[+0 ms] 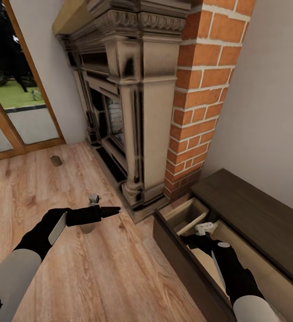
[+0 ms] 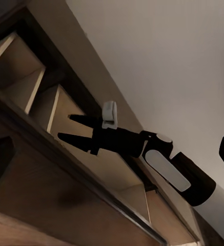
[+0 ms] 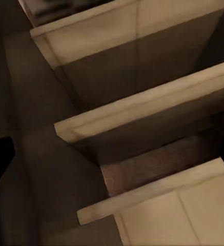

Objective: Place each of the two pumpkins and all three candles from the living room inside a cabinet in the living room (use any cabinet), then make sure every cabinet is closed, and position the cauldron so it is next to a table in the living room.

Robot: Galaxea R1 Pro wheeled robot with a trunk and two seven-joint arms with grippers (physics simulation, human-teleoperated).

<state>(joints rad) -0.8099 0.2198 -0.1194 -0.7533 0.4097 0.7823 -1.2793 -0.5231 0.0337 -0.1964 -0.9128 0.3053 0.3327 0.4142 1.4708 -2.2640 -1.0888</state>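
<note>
Right claw (image 1: pixel 195 236) hangs spread over the open drawer (image 1: pixel 184 214) of the cabinet (image 1: pixel 253 210), at about 5 o'clock in the head view, holding nothing — the left wrist view shows its two dark fingers (image 2: pixel 81 119) apart. Left claw (image 1: pixel 112 210) reaches toward 3 o'clock over the wood floor (image 1: pixel 101 268); whether it is spread or pressed together I cannot tell. One candle (image 1: pixel 56 160), a stubby grey-brown cylinder, stands upright on the floor near 10 o'clock, long axis vertical — well apart from both arms. The drawer is pale beige inside, with dividers running across it
</note>
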